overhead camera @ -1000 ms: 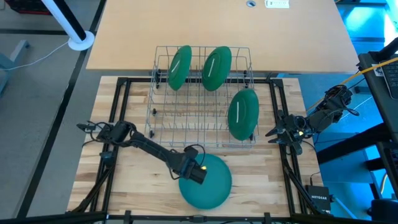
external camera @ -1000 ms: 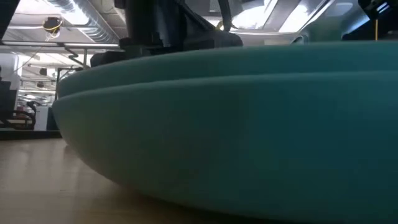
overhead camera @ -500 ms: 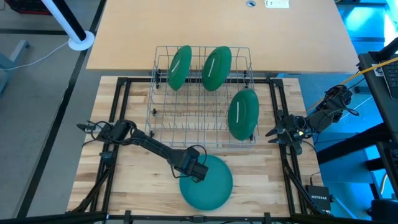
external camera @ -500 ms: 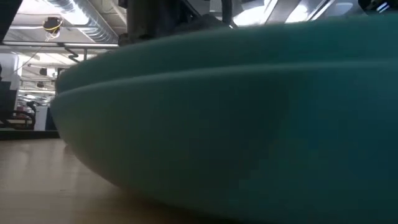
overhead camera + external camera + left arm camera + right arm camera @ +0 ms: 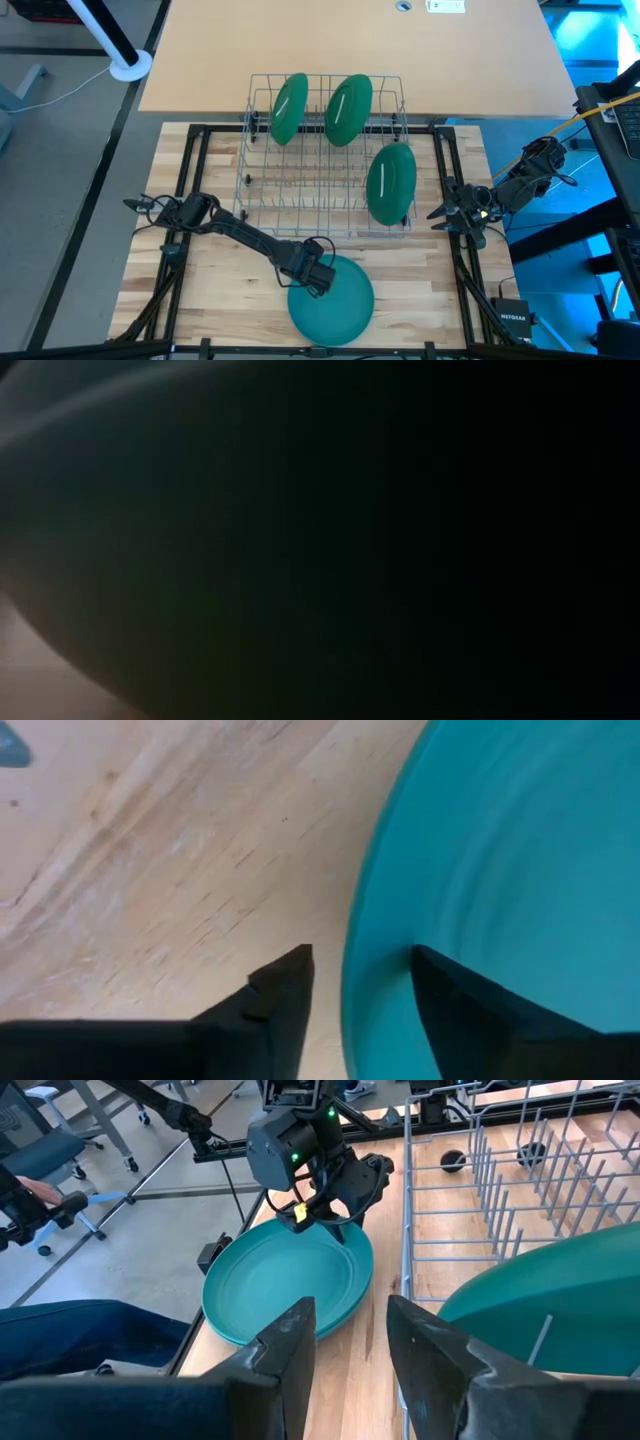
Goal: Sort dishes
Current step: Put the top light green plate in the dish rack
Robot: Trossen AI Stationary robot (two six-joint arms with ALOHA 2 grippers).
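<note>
While three green plates stand on edge in the wire rack [image 5: 325, 160], the fourth item, a teal plate [image 5: 333, 295], lies flat on the wooden table [image 5: 215, 285] just in front of the rack, near the table's front edge.

Teal plate: round, matte, face up. The left gripper [image 5: 318, 276] is at its rim on the rack side. In the left wrist view the two dark fingers [image 5: 283, 990] straddle the plate's rim [image 5: 365, 970], one outside over bare wood, the other over the plate's inner face, with a gap showing on both sides of the rim (jaws parted, nothing clamped). In the low view the plate [image 5: 300, 540] fills almost the whole picture as a dark curved mass; a sliver of table shows at the lower left.

Racked plates: two upright side by side in the far row [image 5: 289, 108] [image 5: 348, 109]; one upright in the near right part of the rack [image 5: 390, 182].

Right gripper [image 5: 440, 214]: it hangs off to the rack's right side, beside the near plate, touching nothing. In its wrist view the fingers [image 5: 290, 1350] stand apart with bare table between them.

A person's leg in blue trousers [image 5: 80, 1335] shows beyond the table's edge in the right wrist view.
</note>
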